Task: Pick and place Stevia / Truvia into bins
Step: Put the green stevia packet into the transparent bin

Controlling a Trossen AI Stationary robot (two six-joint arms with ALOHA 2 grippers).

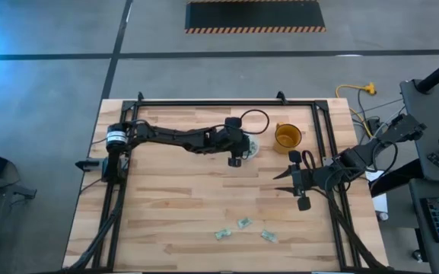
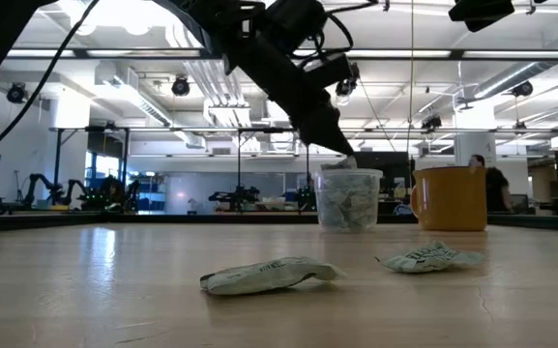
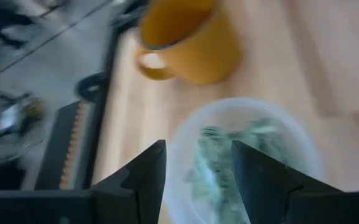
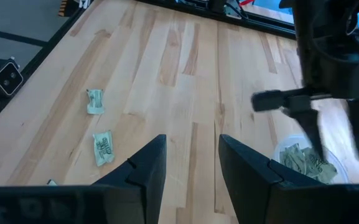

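Several pale green and white sachets lie in the clear plastic cup, which stands beside the orange cup. My left gripper hangs open just over the clear cup's mouth, and I see nothing between its fingers. Three more sachets lie flat on the wood near the table's near edge; the low view shows two of them. My right gripper waits open above the table's right side, apart from everything.
The orange cup stands close to the right of the clear cup. A black frame rail runs around the table's far, left and right sides. Bare wood lies between the cups and the loose sachets.
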